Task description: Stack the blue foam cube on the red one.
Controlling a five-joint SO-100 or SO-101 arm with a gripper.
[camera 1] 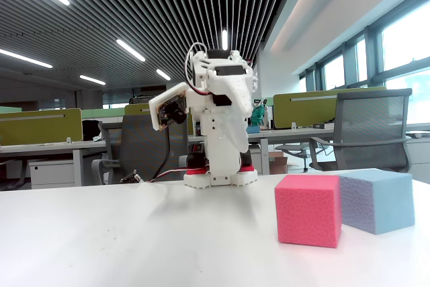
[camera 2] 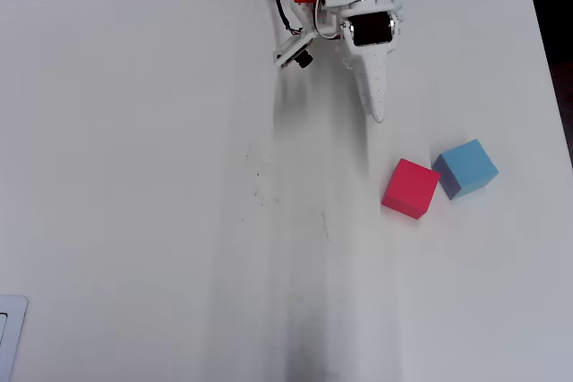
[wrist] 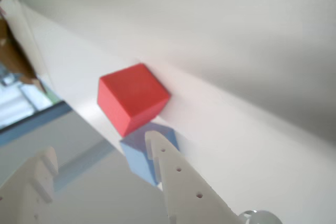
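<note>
Wrist view: the gripper enters from the bottom edge, its two white fingers spread well apart with nothing between them. Beyond the fingertips, the red one sits on the white table. The blue foam cube lies farther from the camera, touching the red one's lower side and partly covered by the right-hand finger. That finger overlaps the blue cube in the picture, though whether it actually touches it is hard to tell from this angle.

Fixed view: a low camera looks across the table at the white arm, folded upright on its base at the far side. The red one and the blue foam cube sit side by side in the foreground, well in front of the arm and to its right in this view.

Overhead view: the gripper points down the picture from the arm's base at the top edge. The red one lies just beyond and slightly right of the fingertip; the blue foam cube is farther right, its corner meeting the red one.
</note>
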